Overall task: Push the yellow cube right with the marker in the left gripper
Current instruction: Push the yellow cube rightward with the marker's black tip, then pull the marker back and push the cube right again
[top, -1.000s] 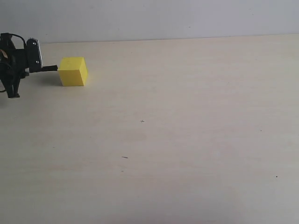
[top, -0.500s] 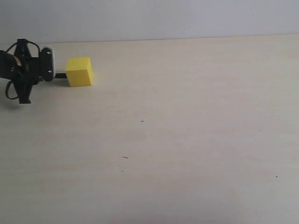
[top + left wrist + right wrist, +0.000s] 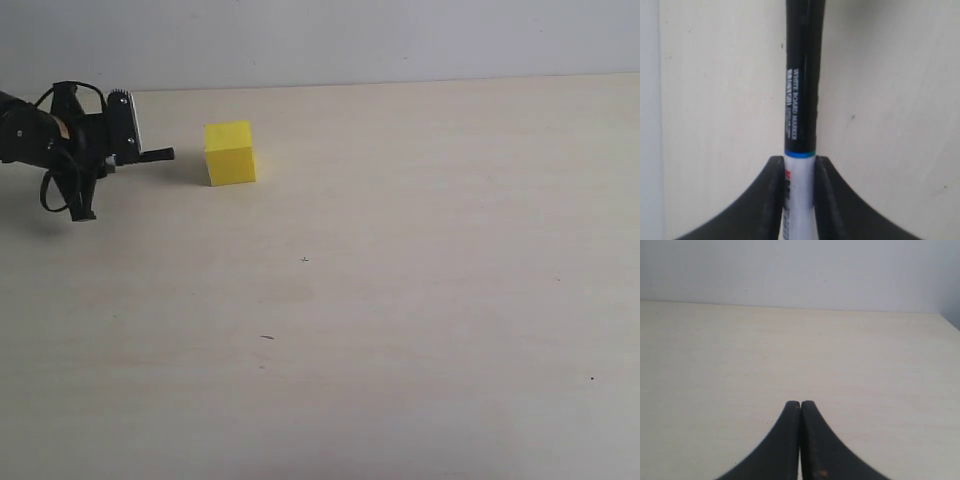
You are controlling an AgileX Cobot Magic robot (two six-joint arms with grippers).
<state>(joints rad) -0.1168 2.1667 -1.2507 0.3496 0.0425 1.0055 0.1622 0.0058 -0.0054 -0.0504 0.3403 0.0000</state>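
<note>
The yellow cube [image 3: 230, 153] sits on the pale table near its far left edge. My left gripper [image 3: 118, 152] is to the left of it, shut on the marker [image 3: 155, 154], whose black cap points right at the cube. A small gap shows between the cap's tip and the cube's left face. In the left wrist view the gripper [image 3: 799, 165] clamps the marker [image 3: 802, 100] by its white barrel; the cube is out of that view. My right gripper [image 3: 800, 404] is shut on nothing and does not appear in the exterior view.
The pale wooden table [image 3: 400, 300] stretches to the right of the cube, with only tiny dark specks [image 3: 267, 337] on it. A grey wall [image 3: 350, 40] runs along the table's far edge.
The left gripper and marker travelled right, and the yellow cube slid right ahead of them. The tip touched the cube before; now a small gap separates them.
</note>
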